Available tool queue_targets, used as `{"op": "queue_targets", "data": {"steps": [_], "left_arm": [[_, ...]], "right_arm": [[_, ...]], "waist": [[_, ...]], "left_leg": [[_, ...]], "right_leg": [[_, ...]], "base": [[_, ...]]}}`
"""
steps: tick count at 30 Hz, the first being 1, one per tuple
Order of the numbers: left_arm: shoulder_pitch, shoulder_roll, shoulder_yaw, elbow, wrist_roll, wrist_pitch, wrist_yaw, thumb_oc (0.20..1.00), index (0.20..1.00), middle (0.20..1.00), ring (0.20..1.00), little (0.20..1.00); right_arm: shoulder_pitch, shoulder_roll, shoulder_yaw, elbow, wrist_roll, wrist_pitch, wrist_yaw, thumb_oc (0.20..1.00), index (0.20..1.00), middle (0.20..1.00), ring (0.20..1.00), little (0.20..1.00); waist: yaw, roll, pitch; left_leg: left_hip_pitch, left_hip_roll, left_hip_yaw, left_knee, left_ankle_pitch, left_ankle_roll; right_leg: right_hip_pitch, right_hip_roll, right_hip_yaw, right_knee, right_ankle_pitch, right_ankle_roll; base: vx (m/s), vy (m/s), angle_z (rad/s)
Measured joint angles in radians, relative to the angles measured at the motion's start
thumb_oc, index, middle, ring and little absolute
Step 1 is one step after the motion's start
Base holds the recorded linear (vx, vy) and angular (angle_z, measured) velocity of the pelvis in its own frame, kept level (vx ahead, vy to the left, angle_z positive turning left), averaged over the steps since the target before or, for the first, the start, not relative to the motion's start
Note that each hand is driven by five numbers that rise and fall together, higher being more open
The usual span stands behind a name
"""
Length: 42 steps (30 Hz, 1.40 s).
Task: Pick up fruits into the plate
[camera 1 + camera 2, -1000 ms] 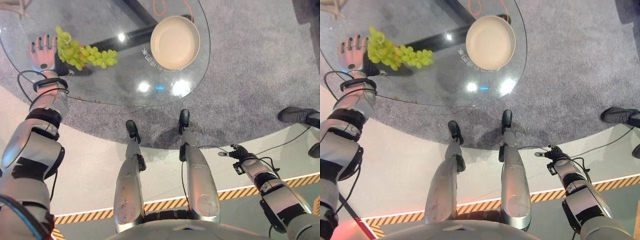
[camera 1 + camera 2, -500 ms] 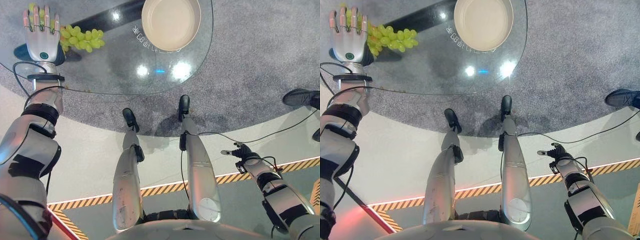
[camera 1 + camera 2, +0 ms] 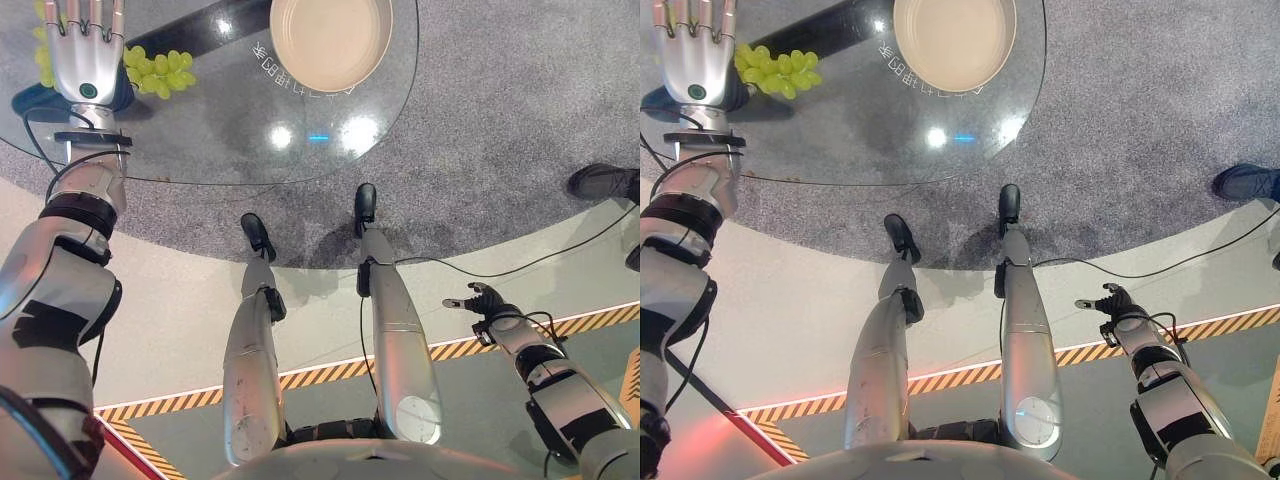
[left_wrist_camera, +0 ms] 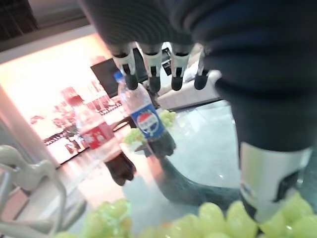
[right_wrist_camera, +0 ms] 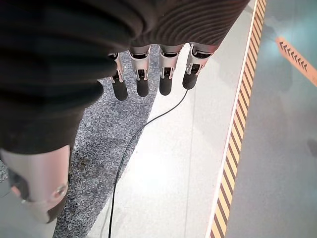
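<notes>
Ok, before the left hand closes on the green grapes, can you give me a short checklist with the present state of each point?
1. Left hand over the bunch of green grapes: ok, it hovers at the bunch's left end.
2. Left hand open for the grasp: ok, fingers straight in its wrist view.
3. Grapes already held: not ok, no finger is curled round them.
4. Plate free to receive fruit: ok, nothing lies in it, and it stands on the glass table to the right of the grapes.
5. Right hand out of the way: ok, it hangs low beside the table, fingers relaxed.
6. Two soft-drink bottles beyond the grapes: cannot tell how near.
</notes>
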Motion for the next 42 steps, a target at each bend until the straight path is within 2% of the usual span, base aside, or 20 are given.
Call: {"op": "queue_targets", "data": {"steps": [6,13,17,20,23,29,37,42], "left_arm": [[-0.012,0.000,-0.072,0.017,0.018,-0.103,-0.131,1.000,1.000,1.000,1.000,1.000],[-0.033,0.000,-0.102,0.021,0.017,-0.122,-0.249,1.000,1.000,1.000,1.000,1.000],[-0.033,0.000,-0.106,0.029,0.020,-0.122,-0.301,1.000,1.000,1.000,1.000,1.000],[-0.036,0.005,-0.108,0.044,0.017,-0.112,-0.307,1.000,1.000,1.000,1.000,1.000],[-0.046,0.021,-0.099,0.044,0.004,-0.064,-0.283,1.000,1.000,1.000,1.000,1.000],[-0.031,0.027,-0.047,0.063,-0.008,-0.006,-0.214,1.000,1.000,1.000,1.000,1.000],[-0.023,0.038,0.002,0.103,-0.061,0.015,-0.134,1.000,1.000,1.000,1.000,1.000],[-0.023,0.048,0.005,0.121,-0.098,0.024,-0.133,1.000,1.000,1.000,1.000,1.000]], "right_arm": [[0.000,-0.003,-0.001,-0.001,0.000,-0.009,0.000,1.000,1.000,1.000,1.000,1.000],[0.000,-0.015,0.000,-0.018,-0.002,-0.019,0.000,1.000,1.000,1.000,1.000,1.000],[-0.003,-0.062,0.000,-0.057,-0.007,-0.041,-0.003,1.000,1.000,1.000,1.000,1.000],[-0.005,-0.100,-0.002,-0.058,0.000,-0.047,-0.013,1.000,1.000,1.000,1.000,1.000],[-0.004,-0.129,-0.030,-0.058,0.004,-0.051,-0.019,1.000,1.000,1.000,1.000,1.000],[0.008,-0.129,-0.029,-0.058,0.004,-0.083,-0.007,1.000,1.000,1.000,1.000,1.000],[0.023,-0.107,-0.020,-0.048,0.004,-0.118,0.001,1.000,1.000,1.000,1.000,1.000],[0.040,-0.105,-0.021,-0.046,0.004,-0.127,-0.001,1.000,1.000,1.000,1.000,1.000]], "waist": [[-0.013,0.000,0.000],[-0.027,0.000,0.000],[-0.028,0.000,0.000],[-0.031,-0.001,0.000],[-0.035,-0.003,-0.001],[-0.041,-0.007,-0.002],[-0.036,-0.019,-0.004],[-0.035,-0.021,-0.005]], "left_leg": [[-0.014,-0.001,0.014,0.016,-0.014,0.002],[-0.051,0.000,0.021,0.037,-0.025,0.003],[-0.100,0.005,0.016,0.097,-0.051,0.006],[-0.127,0.009,0.009,0.154,-0.081,0.009],[-0.180,0.010,-0.002,0.198,-0.095,0.014],[-0.207,0.023,-0.010,0.229,-0.109,0.011],[-0.205,0.033,-0.021,0.253,-0.117,0.009],[-0.206,0.030,-0.030,0.249,-0.113,0.006]], "right_leg": [[-0.016,-0.002,0.010,0.006,0.002,-0.002],[-0.049,-0.002,0.018,0.008,0.002,-0.002],[-0.084,-0.005,0.021,0.033,0.002,-0.001],[-0.088,-0.006,0.023,0.045,-0.003,0.001],[-0.122,-0.009,0.023,0.054,-0.009,0.009],[-0.133,-0.001,0.017,0.058,-0.001,-0.002],[-0.116,0.006,0.007,0.066,-0.003,-0.004],[-0.114,0.003,-0.002,0.069,-0.014,0.001]], "base": [[0.02,0.044,-0.03],[0.01,0.014,-0.02],[0.04,0.006,-0.01],[0.03,0.009,0.00],[0.00,-0.003,0.03],[0.00,-0.009,-0.02],[-0.02,-0.009,0.00],[0.00,0.035,0.05]]}}
